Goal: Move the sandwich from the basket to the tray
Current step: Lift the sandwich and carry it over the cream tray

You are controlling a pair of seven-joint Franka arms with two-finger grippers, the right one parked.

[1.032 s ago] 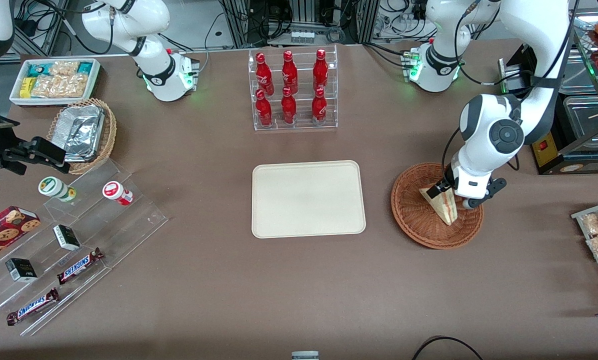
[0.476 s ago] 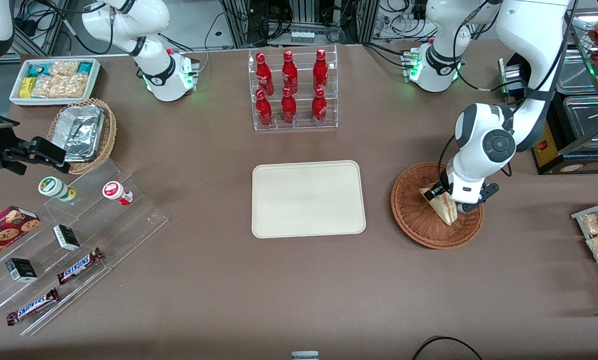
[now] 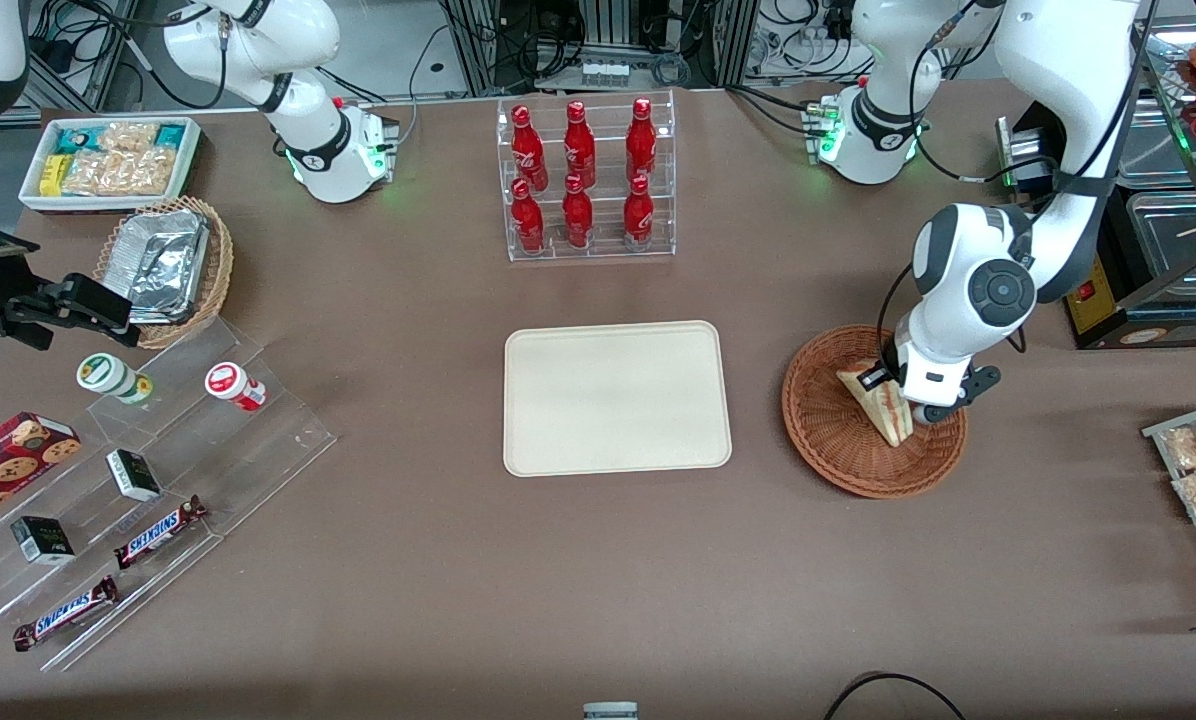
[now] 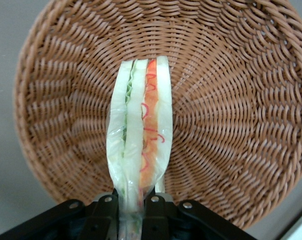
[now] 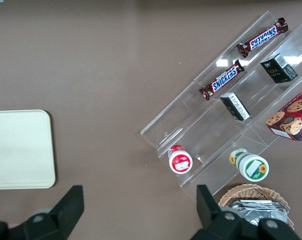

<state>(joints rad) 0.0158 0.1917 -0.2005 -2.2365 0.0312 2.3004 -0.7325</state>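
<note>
At the right of the front frame, the hand pinches the sandwich edge-up over the basket, suggesting a lift toward the central tray.

The gripper is hanging over the basket, clamping the sandwich at its upper edge. The sandwich is standing tilted just below the gripper, inside the basket. The tray is lying flat on the counter, well apart from the gripper toward the parked arm's end.
</note>
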